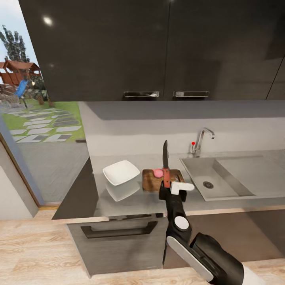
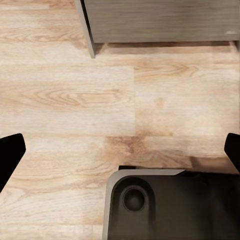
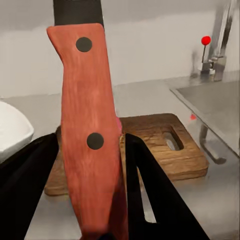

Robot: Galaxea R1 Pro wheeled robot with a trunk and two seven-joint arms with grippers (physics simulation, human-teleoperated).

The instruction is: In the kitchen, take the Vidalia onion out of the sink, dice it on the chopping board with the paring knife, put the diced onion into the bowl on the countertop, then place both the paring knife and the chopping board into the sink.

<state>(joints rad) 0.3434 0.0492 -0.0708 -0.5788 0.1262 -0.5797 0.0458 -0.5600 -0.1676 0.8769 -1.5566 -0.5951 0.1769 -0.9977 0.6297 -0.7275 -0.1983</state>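
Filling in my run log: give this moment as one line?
right hand: shut on red-handled dark-bladed paring knife, blade up | small pink round onion: on dark-brown wooden chopping board | left hand: open, above floor

Head view: dark-bladed paring knife with red handle (image 1: 166, 168) stands upright in front of the dark-brown wooden chopping board (image 1: 152, 181), hiding a strip of it. Small pinkish round onion (image 1: 158, 173) is partly covered by the handle. Right pincer (image 1: 171, 190) fingertips hidden behind its own white and black housing.

Right wrist view: knife blade cut off by the frame edge; the handle (image 3: 90, 135) covers nearly all of the onion and the board's middle (image 3: 165, 145). Glossy white bowl (image 3: 12, 130) cropped at the edge. Chrome tap (image 3: 220, 35) cropped above.

Left wrist view: left pincer (image 2: 120, 150) fingertips cropped at both frame edges.
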